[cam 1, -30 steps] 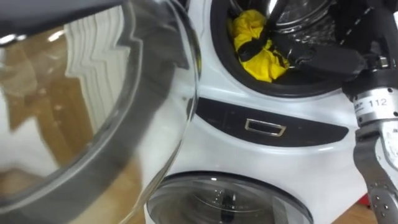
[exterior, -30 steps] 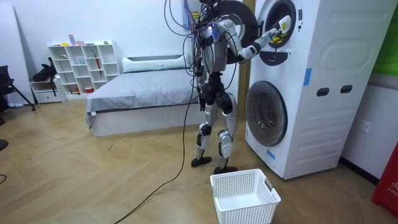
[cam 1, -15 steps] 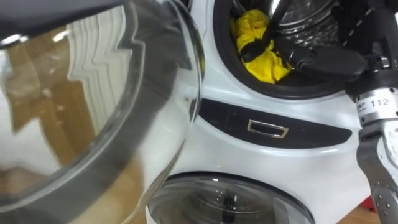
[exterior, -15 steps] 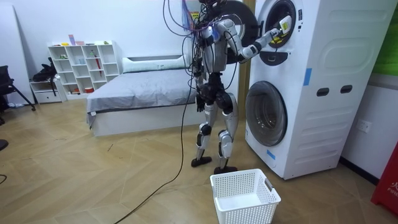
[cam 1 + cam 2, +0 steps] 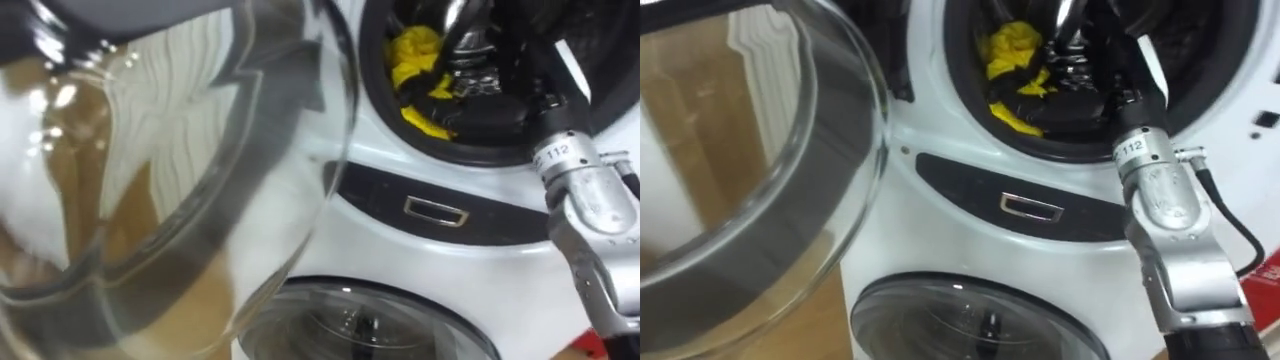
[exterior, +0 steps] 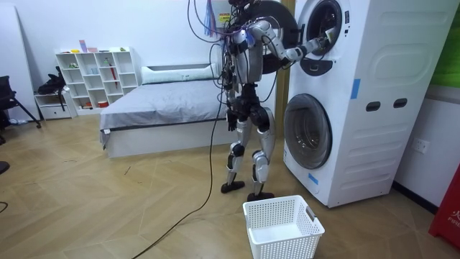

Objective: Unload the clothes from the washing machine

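The right hand (image 5: pixel 478 98) is reaching into the drum of the upper washing machine (image 6: pixel 357 32), dark fingers open beside the yellow garment (image 5: pixel 416 50) lying at the drum's front-left edge. The glass door (image 5: pixel 170 170) is standing open.

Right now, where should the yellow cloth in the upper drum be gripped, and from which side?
On the yellow cloth, probably the bunched lower fold: it lies at the drum front lip, nearest the opening. Come in from the front, as the right robot hand does.
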